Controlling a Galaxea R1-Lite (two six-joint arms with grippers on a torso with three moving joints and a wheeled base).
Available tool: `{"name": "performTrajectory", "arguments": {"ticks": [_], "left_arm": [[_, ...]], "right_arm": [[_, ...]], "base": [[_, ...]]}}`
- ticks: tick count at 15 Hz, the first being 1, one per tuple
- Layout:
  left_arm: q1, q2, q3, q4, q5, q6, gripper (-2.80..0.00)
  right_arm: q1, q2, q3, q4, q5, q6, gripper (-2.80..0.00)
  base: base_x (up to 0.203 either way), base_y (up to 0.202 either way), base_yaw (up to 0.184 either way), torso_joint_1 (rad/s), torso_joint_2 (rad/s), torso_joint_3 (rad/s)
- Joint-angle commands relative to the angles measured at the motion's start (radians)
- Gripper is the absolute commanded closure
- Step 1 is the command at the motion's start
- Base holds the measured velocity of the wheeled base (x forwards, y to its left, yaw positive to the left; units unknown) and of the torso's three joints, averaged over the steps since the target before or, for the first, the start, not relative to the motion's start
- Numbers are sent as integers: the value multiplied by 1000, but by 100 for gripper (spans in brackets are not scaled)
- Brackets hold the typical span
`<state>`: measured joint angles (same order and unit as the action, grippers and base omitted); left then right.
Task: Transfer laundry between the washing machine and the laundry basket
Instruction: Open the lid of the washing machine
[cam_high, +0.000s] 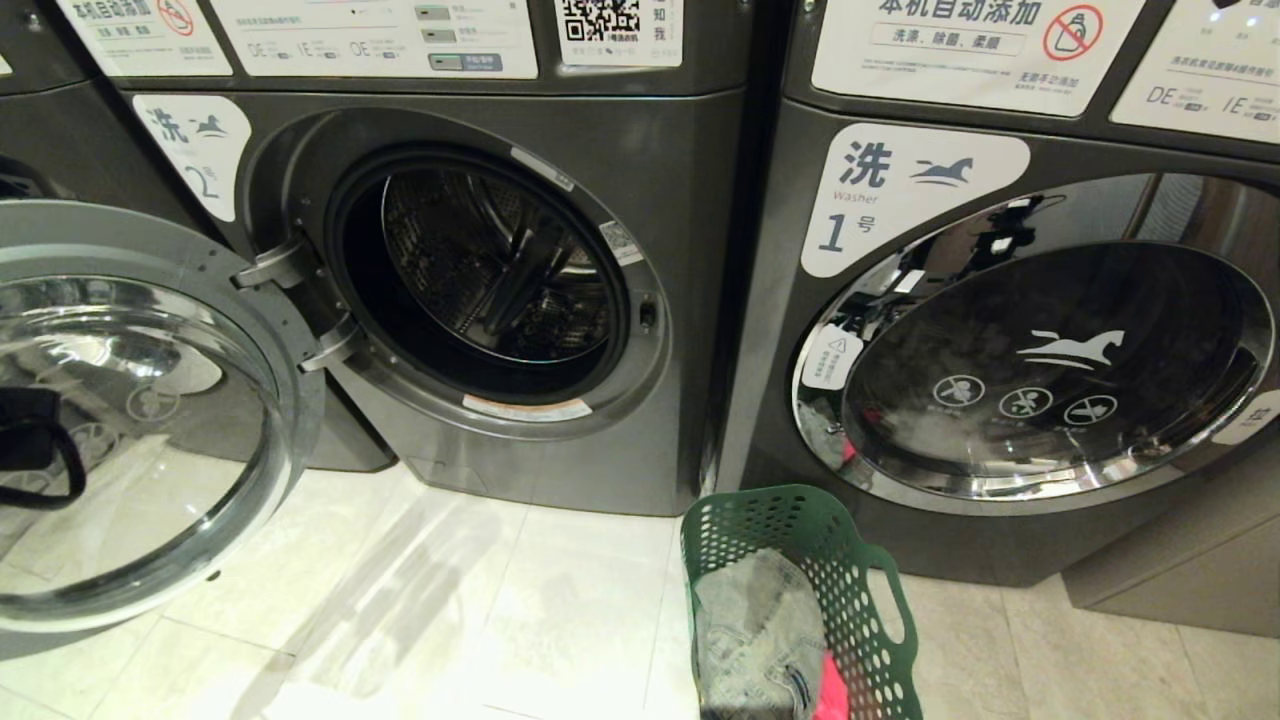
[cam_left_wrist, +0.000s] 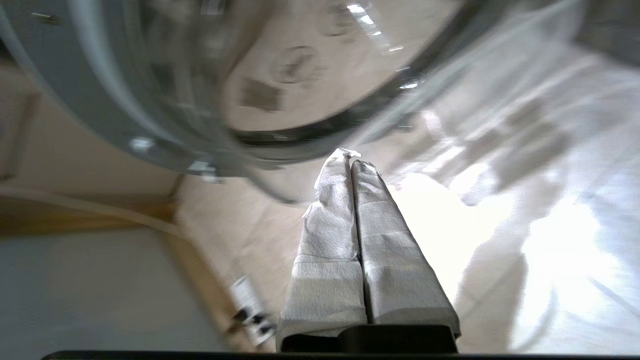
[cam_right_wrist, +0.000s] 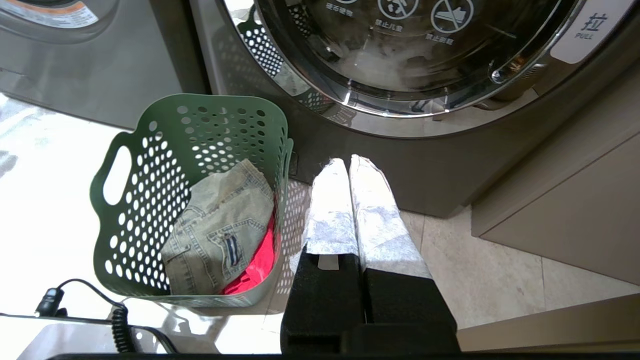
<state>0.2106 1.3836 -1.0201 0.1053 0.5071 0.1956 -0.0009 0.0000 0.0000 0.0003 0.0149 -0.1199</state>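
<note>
I see pale glossy stone-tile floor (cam_high: 480, 610) with bright glare, and a grey-beige cabinet panel (cam_high: 1180, 560) at far right.

The left gripper (cam_left_wrist: 352, 157) has its two tape-wrapped fingers (cam_left_wrist: 325, 250) pressed flat together, holding nothing, pointing toward twelve o'clock in its wrist view. The right gripper (cam_right_wrist: 349, 161) matches it: wrapped fingers (cam_right_wrist: 380, 225) closed against each other, empty, pointing downward toward the floor.

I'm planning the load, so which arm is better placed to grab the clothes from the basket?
Right. The right gripper, shut, hangs beside the laundry basket; the left gripper is over by the open door.
</note>
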Motion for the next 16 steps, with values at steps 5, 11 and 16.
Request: {"name": "performTrajectory", "arguments": {"ticks": [5, 11, 16], "left_arm": [[-161, -227, 313, -217, -394, -84, 0], [-236, -766, 848, -229, -375, -72, 0], [-212, -1261, 978, -97, -504, -64, 0]], "right_arm": [[-1, 2, 0, 0, 0, -1, 0], [-1, 2, 0, 0, 0, -1, 0], [-1, 2, 0, 1, 0, -1, 0]], "base": [[0, 0, 0, 0, 0, 0], [0, 0, 0, 0, 0, 0], [0, 0, 0, 0, 0, 0]]}}
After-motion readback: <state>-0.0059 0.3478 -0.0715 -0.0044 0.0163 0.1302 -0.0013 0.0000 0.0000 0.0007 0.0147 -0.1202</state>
